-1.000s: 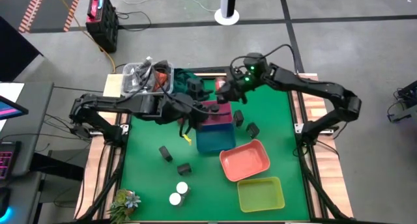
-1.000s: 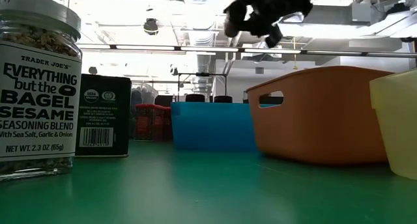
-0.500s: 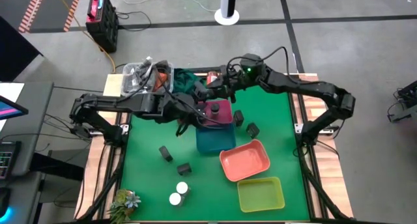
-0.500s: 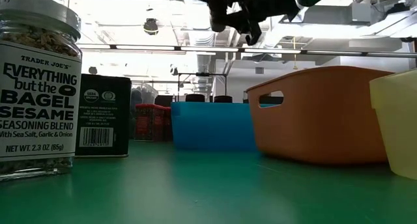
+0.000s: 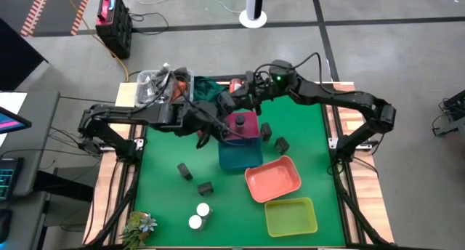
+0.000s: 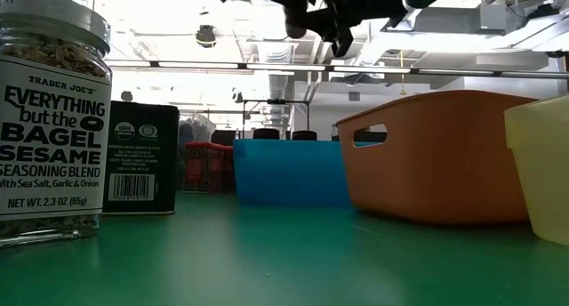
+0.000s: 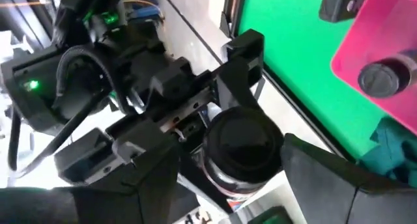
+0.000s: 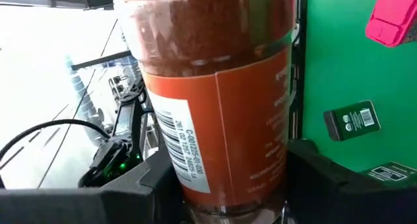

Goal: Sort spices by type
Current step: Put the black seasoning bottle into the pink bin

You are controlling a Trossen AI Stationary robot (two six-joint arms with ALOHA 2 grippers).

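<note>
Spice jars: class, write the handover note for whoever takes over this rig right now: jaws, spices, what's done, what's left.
Right gripper: jaws shut on an orange-labelled spice jar, raised beyond the pink tray.
Left gripper: at that jar's dark cap; grip unclear.
Done: two dark-capped jars in the pink tray.
To do: four dark boxes and two white-capped jars, loose on the green mat.

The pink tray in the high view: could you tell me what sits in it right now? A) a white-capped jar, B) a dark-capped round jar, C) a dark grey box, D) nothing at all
B: a dark-capped jar stands in the pink tray; the left wrist view also shows that round dark cap in the tray.
</note>
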